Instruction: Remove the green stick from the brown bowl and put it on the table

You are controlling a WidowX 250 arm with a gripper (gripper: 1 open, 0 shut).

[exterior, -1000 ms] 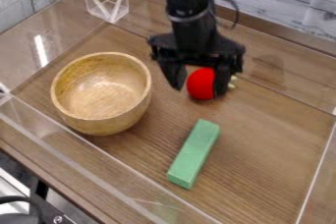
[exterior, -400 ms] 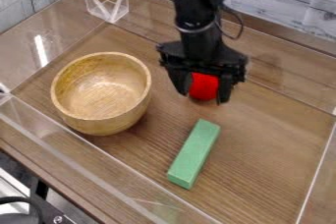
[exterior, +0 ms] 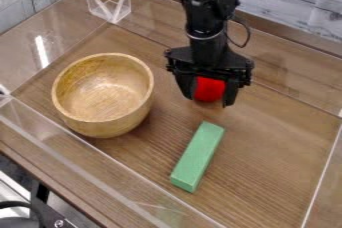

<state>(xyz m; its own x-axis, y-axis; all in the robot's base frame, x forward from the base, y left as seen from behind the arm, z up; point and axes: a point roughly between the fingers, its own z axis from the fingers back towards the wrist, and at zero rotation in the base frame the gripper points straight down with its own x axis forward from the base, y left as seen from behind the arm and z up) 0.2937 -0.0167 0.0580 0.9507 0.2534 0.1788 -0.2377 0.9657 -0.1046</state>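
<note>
Though the stick (exterior: 198, 157) already lies on the table (exterior: 274, 142), outside the empty bowl (exterior: 103, 94), the gripper (exterior: 207, 83) has sunk lower, jaws wide and holding nothing, straddling the red ball (exterior: 207, 88), so the task looks unfinished.

No readable text, labels, brands, numbers or signs anywhere in frame. Bowl (exterior: 103, 94), green stick (exterior: 198, 156), red ball (exterior: 209, 89), gripper (exterior: 207, 87), tabletop (exterior: 267, 142), clear walls (exterior: 110, 5): all plain, unmarked surfaces. Arm body dark, no legible marking at this resolution.
</note>
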